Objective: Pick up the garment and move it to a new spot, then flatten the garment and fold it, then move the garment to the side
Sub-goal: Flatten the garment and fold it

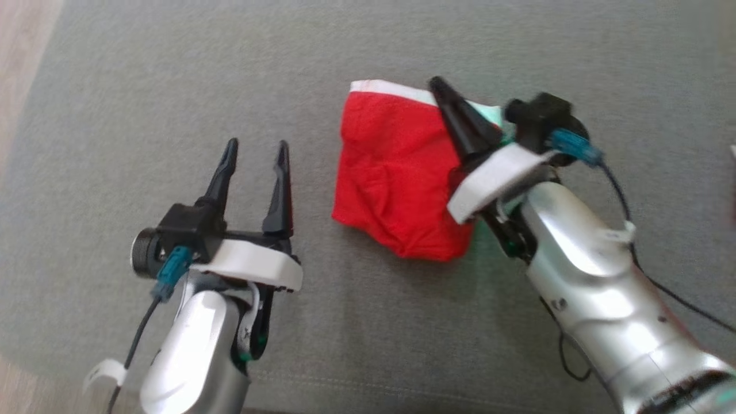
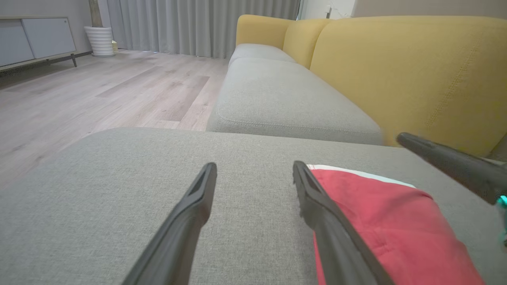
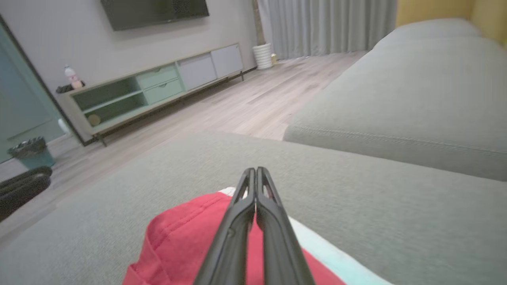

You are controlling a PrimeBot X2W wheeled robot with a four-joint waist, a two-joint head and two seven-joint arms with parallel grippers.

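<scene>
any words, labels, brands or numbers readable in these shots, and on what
None can be read.
garment: plain red with a white band, no print or tag showing.
bottle on the cabinet: any label is too small and blurred to read.

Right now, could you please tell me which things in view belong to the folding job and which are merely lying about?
Belonging to the job:
red garment, lying on the grey cushion
left gripper, open
right gripper, shut above the garment

Just lying about:
TV cabinet
bottle
white pot
bin
</scene>
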